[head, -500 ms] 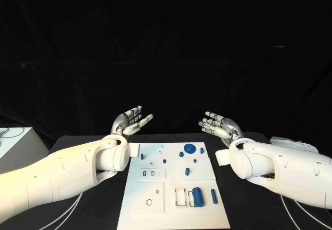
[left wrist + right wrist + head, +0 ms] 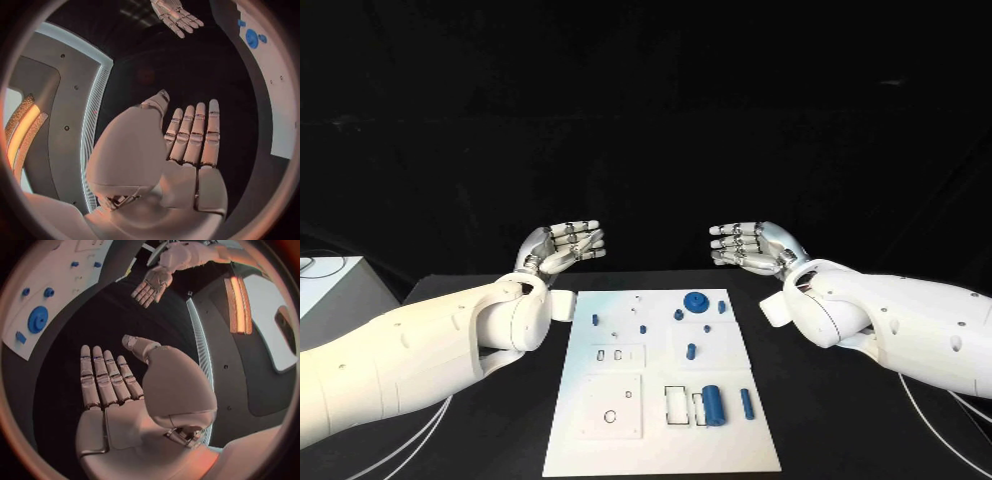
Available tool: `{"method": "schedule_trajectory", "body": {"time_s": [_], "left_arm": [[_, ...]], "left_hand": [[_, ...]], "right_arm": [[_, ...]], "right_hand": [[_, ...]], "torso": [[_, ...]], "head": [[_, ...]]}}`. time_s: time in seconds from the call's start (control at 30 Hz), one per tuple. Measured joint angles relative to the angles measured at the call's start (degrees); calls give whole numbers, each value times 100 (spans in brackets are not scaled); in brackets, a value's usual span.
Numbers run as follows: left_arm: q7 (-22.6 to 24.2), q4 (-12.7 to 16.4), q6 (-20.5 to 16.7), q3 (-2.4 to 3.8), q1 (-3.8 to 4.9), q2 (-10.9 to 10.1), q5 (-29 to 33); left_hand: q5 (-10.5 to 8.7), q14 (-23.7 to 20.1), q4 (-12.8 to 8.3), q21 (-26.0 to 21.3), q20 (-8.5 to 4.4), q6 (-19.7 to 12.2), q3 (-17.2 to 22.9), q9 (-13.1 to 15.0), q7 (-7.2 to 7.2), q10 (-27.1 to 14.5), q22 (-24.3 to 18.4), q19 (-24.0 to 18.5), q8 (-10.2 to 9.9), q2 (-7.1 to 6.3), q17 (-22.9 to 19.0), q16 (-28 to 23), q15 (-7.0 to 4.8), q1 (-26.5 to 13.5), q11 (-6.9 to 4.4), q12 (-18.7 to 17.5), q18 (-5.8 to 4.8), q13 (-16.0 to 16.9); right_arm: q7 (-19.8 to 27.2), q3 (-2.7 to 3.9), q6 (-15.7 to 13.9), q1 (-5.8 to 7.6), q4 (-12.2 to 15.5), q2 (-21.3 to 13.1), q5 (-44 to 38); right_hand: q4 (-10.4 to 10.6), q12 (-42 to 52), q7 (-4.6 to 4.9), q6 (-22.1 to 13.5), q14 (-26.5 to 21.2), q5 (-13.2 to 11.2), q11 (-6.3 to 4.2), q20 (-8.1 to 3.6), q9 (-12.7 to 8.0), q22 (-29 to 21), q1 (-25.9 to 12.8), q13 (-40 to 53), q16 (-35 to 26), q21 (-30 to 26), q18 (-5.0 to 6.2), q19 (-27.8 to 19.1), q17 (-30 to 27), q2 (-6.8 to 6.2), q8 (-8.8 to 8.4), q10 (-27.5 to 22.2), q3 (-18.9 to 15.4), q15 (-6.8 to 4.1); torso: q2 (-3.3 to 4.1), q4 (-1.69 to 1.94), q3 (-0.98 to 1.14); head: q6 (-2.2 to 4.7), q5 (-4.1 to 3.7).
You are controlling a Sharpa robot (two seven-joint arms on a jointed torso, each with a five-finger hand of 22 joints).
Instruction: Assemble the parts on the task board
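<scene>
Both the left hand (image 2: pixel 564 246) and the right hand (image 2: pixel 750 247) are raised beyond the far edge of the task board (image 2: pixel 664 440), holding nothing, fingers straight and side by side. The blue parts (image 2: pixel 714 405) lie on the board, a round one (image 2: pixel 694 298) near its far edge, and the board sits mid-table between the two arms

Dim overall, black backdrop and black table (image 2: pixel 473 300) swallowing detail. Bright from above on white arms and task board (image 2: pixel 661 440), slightly blown out near bottom edge. Soft shadow under forearms. Head view sharp, small blue parts (image 2: pixel 714 405) crisp. Wrist views strongly fisheye, edges bent, dark vignette round circle, warm orange glow at rim. Left hand (image 2: pixel 187 145) evenly lit, mild sheen on palm.
</scene>
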Motion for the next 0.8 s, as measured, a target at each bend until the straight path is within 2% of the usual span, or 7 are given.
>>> {"method": "schedule_trajectory", "body": {"time_s": [0.07, 0.1, 0.17, 0.33, 0.6, 0.73, 0.8], "left_arm": [[3, 92, 26, -2, 8, -66, -4], [4, 147, 44, -2, 18, -109, -10], [5, 274, 88, 2, 45, -219, -26], [-4, 616, 178, 10, 72, -522, -70], [-47, 1221, 328, 66, 121, -950, -174], [-77, 1471, 395, 95, 137, -1110, -234], [-90, 1583, 425, 105, 140, -1172, -261]], "left_hand": [[0, 272, -35, 172, -117, 163, 109, 28, 38, 260, 63, 284, 58, 21, 102, 106, -95, -35, -71, 18, 0, 0], [0, 414, -53, 265, -178, 234, 174, 38, 33, 397, 98, 427, 85, -5, 168, 161, -146, -62, -111, 18, 1, 0], [0, 660, -94, 456, -304, 387, 341, 64, 4, 664, 174, 632, 130, -71, 330, 253, -243, -128, -175, -10, 0, 0], [0, 1002, -238, 838, -476, 471, 634, 80, -30, 938, 375, 841, 153, -167, 655, 397, -374, -224, -257, -190, -2, -6], [0, 1311, -469, 1490, -557, 503, 880, 83, -63, 1040, 777, 872, 153, -268, 1158, 668, -478, -401, -309, -306, -3, -6], [-13, 1491, -610, 2190, -668, 541, 1021, 89, -101, 1141, 1219, 903, 153, -311, 1709, 1181, -556, -592, -370, -307, -3, -6], [-13, 1502, -683, 2588, -710, 607, 1143, 116, -127, 1186, 1480, 861, 152, -310, 2052, 1548, -571, -609, -407, -308, -4, -6]], "right_arm": [[-32, -4, 0, 17, -17, 6, -367], [-54, -4, 1, 32, -28, 6, -585], [-116, -1, 9, 79, -46, 7, -1070], [-323, 7, 40, 179, -31, 6, -2108], [-837, 17, 156, 323, 82, -1, -3537], [-1158, 20, 229, 357, 156, 0, -4204], [-1314, 20, 260, 363, 197, 0, -4512]], "right_hand": [[-48, 0, 41, 251, 225, 0, -52, -51, 39, 51, 21, 0, 58, 124, 1, 196, 26, -21, 60, 257, 6, -63], [-79, 0, 63, 397, 363, 0, -85, -85, 57, 86, 24, 0, 93, 201, 66, 309, 38, -24, 98, 416, 7, -103], [-127, 0, 123, 675, 651, -40, -152, -160, 91, 172, 59, 0, 164, 383, 87, 525, 75, -59, 159, 728, -13, -189], [-246, -47, 233, 1142, 1347, -79, -297, -396, 122, 500, 119, 0, 353, 973, 87, 901, 200, -74, 227, 1307, -132, -404], [-328, -90, 36, 1641, 2670, -79, -570, -763, 139, 1382, 149, 24, 957, 2388, 86, 1418, 793, -105, 228, 2025, -327, -818], [-327, -98, -71, 1809, 3116, -79, -693, -890, 180, 1824, 100, 61, 1607, 3014, 86, 1726, 1366, -201, 228, 2328, -326, -965], [-268, -112, -122, 1898, 3249, -79, -743, -937, 231, 2276, 55, 94, 2147, 3488, 82, 1985, 1813, -288, 228, 2477, -260, -1045]], "torso": [[30, 10, 2], [48, 17, 1], [96, 34, 5], [231, 93, 5], [430, 181, -10], [532, 236, -24], [580, 264, -31]], "head": [[-3, -16], [-3, -29], [5, -60], [34, -141], [69, -263], [77, -318], [68, -338]]}}
